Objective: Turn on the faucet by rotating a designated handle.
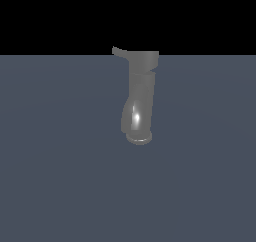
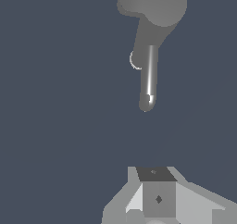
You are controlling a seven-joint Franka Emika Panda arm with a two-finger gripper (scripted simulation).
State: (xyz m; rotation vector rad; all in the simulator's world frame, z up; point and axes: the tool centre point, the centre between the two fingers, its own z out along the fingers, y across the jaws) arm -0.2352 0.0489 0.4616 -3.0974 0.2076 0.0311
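The glossy grey faucet (image 1: 141, 98) stands upright on the floor, its flared round rim at the base and a wider cylindrical cap on top. The handle (image 1: 118, 51), a small thin stub, sticks out from the cap toward the exterior view's left. The wrist view looks down on the faucet (image 2: 149, 56), with the handle (image 2: 127, 4) projecting from the round cap. My gripper (image 2: 155, 174) shows only in the wrist view, well apart from the faucet. Its fingers (image 2: 158, 197) read as one block with no gap, and nothing is held. My arm is out of the exterior view.
A plain blue-grey floor (image 1: 60, 176) spreads around the faucet, with a black background behind it. No other objects show in either view.
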